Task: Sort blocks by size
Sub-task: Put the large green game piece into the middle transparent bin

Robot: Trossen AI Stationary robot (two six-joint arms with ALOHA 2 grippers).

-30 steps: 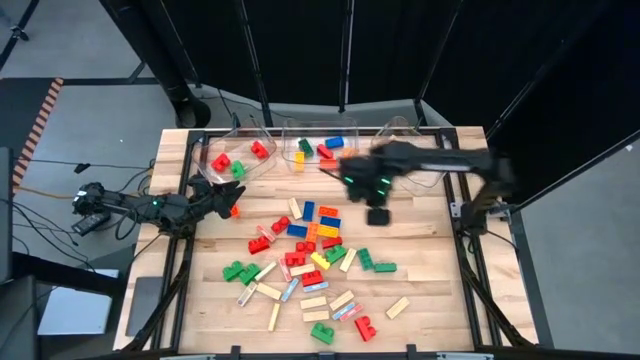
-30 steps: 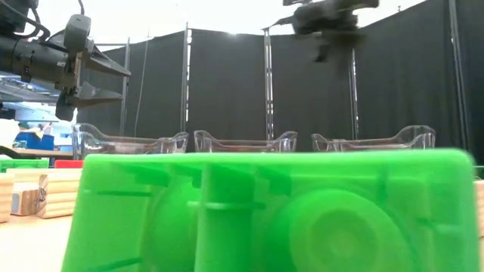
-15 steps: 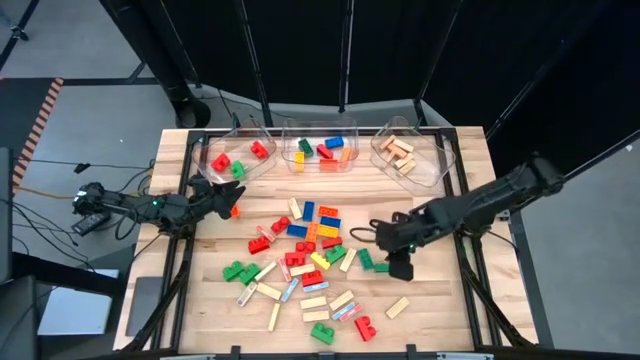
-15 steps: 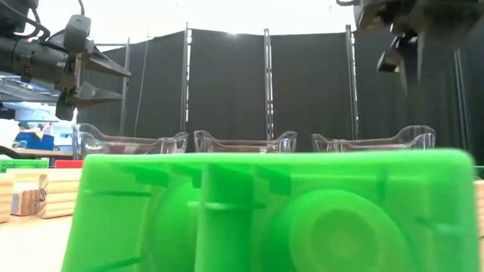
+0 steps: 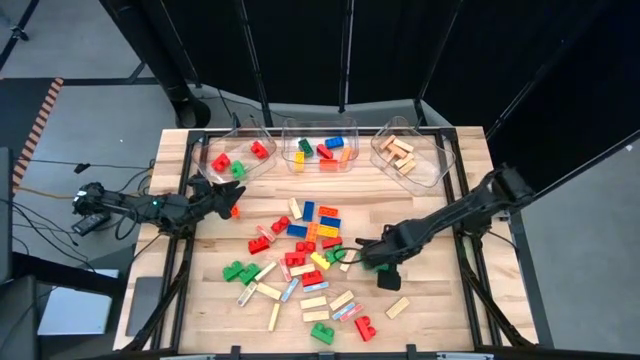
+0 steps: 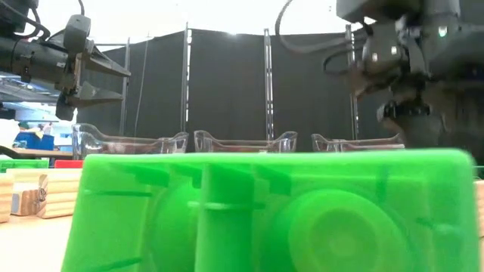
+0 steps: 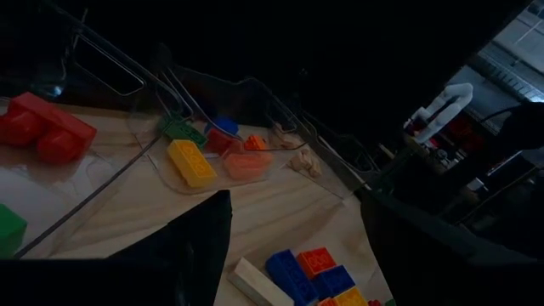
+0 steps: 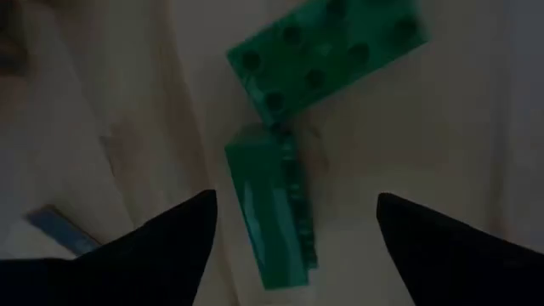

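Wooden table (image 5: pixel 430 200), right tool (image 8: pixel 293 223) astride green block (image 8: pixel 270 212)

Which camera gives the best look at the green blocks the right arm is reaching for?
The right wrist view: two green blocks fill it, between the open right tool. The high view shows them small, partly under the arm. The low and left wrist views don't show them.

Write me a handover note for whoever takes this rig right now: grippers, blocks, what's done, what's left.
Right gripper: open, empty, low over two green bricks at the pile's right side.
Left gripper: open, empty, waiting by the left bin.
Done: some red and green bricks in the left bin, mixed colours in the middle bin, wooden bars in the right bin.
Left: dozens of loose blocks mid-table remain unsorted.
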